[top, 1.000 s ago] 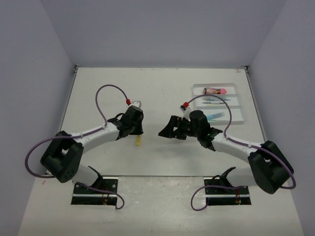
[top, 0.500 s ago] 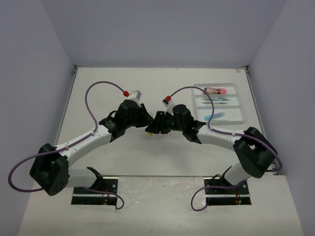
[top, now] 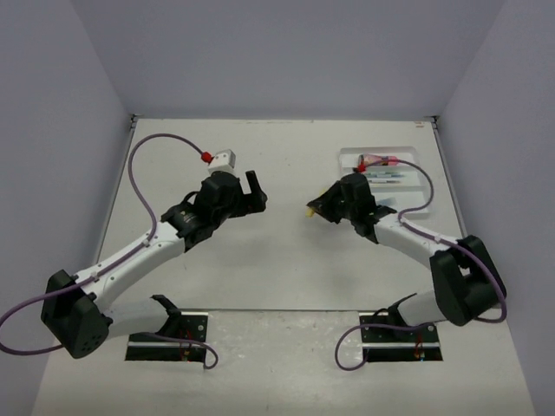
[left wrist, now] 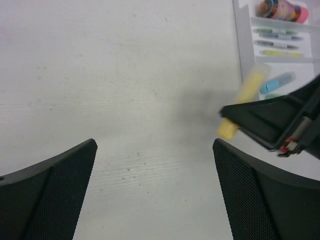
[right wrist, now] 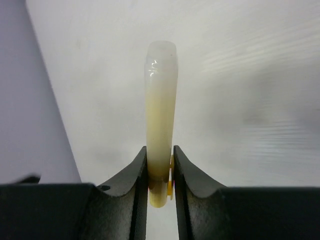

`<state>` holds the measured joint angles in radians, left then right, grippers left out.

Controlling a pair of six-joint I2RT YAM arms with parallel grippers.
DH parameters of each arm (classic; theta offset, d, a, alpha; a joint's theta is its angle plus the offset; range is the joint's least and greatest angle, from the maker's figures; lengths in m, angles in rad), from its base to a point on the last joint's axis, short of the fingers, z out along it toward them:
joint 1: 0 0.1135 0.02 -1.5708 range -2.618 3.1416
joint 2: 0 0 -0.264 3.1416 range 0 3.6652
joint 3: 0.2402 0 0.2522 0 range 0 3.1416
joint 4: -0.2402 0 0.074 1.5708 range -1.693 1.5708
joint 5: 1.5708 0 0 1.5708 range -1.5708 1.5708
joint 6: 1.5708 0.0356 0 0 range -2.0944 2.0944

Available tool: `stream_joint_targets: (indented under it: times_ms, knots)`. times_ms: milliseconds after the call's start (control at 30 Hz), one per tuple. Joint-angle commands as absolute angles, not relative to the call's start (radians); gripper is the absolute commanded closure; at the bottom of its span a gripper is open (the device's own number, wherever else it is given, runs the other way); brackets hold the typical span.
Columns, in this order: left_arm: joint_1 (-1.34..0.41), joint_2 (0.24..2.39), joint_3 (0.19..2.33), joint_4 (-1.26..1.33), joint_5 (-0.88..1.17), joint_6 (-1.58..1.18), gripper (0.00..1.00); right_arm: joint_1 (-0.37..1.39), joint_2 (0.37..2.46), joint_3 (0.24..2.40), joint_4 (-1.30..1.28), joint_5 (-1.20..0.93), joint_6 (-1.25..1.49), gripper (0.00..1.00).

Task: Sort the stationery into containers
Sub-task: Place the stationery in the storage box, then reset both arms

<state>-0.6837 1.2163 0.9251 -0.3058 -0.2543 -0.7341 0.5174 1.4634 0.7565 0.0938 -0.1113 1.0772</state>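
My right gripper [top: 324, 208] [right wrist: 160, 160] is shut on a stubby yellow marker [top: 310, 211] [right wrist: 161, 115], held above the table left of the white tray [top: 347, 157]. The marker's capped end sticks out ahead of the fingers. My left gripper [top: 253, 192] [left wrist: 155, 145] stands open and empty over bare table, further left. In the left wrist view the yellow marker [left wrist: 246, 105] shows blurred in the right gripper's black fingers [left wrist: 270, 120]. The tray [left wrist: 241, 45] holds a pink tube [left wrist: 282, 10], thin pens [left wrist: 277, 44] and a light-blue marker [left wrist: 277, 81].
The tray sits at the table's far right, close to the right wall [top: 494, 130]. Purple cables [top: 147, 173] loop above both arms. The two arm bases [top: 169, 334] stand at the near edge.
The two grippers met at mid-table. The right one shut on the yellow marker and carried it right towards the tray. The left one opened and rose.
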Motion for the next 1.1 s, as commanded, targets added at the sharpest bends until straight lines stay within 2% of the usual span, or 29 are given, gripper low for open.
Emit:
stream_joint_targets:
  times_ms: [0, 67, 100, 133, 167, 300, 500, 533, 667, 733, 800, 833, 933, 1000, 1067]
  knots:
    - [-0.68, 1.085, 0.942, -0.403, -0.487, -0.673, 0.0, 0.399, 1.293, 0.718, -0.128, 0.197, 1.338, 1.0]
    - [-0.678, 1.066, 0.927, -0.406, -0.497, -0.667, 0.0, 0.382, 1.25, 0.751, -0.225, 0.315, 1.415, 1.0]
    - [-0.678, 1.068, 0.927, -0.41, -0.498, -0.667, 0.0, 0.375, 1.248, 0.765, -0.269, 0.368, 1.45, 0.98]
    - [-0.678, 1.073, 0.928, -0.42, -0.492, -0.666, 0.0, 0.349, 1.241, 0.775, -0.305, 0.417, 1.479, 0.92]
    - [-0.678, 1.078, 0.926, -0.427, -0.479, -0.665, 0.0, 0.319, 1.25, 0.785, -0.306, 0.424, 1.489, 0.91]
    - [-0.676, 1.081, 0.918, -0.447, -0.448, -0.651, 0.0, 0.136, 1.367, 0.87, -0.314, 0.355, 1.445, 1.0]
    - [-0.678, 1.06, 0.916, -0.468, -0.488, -0.626, 0.0, 0.049, 1.567, 0.984, -0.334, 0.279, 1.366, 1.0]
    - [-0.678, 1.059, 0.917, -0.471, -0.49, -0.622, 0.0, 0.048, 1.585, 0.996, -0.34, 0.275, 1.357, 0.97]
    - [-0.677, 1.059, 0.916, -0.468, -0.5, -0.615, 0.0, 0.048, 1.596, 1.01, -0.343, 0.249, 1.328, 0.75]
    - [-0.675, 1.081, 0.913, -0.461, -0.519, -0.611, 0.0, 0.048, 1.568, 0.998, -0.34, 0.254, 1.33, 0.47]
    - [-0.661, 1.122, 0.912, -0.458, -0.533, -0.618, 0.0, 0.048, 1.523, 0.985, -0.342, 0.263, 1.329, 0.27]
    - [-0.651, 1.141, 0.911, -0.454, -0.535, -0.626, 0.0, 0.048, 1.503, 0.983, -0.347, 0.266, 1.325, 0.22]
    - [-0.635, 1.187, 0.908, -0.426, -0.534, -0.652, 0.0, 0.048, 1.432, 0.989, -0.369, 0.27, 1.305, 0.14]
    - [-0.621, 1.196, 0.91, -0.414, -0.546, -0.677, 0.0, 0.048, 1.375, 0.99, -0.367, 0.269, 1.269, 0.12]
    - [-0.613, 1.191, 0.925, -0.428, -0.6, -0.695, 0.0, 0.053, 1.3, 0.977, -0.305, 0.247, 1.12, 0.05]
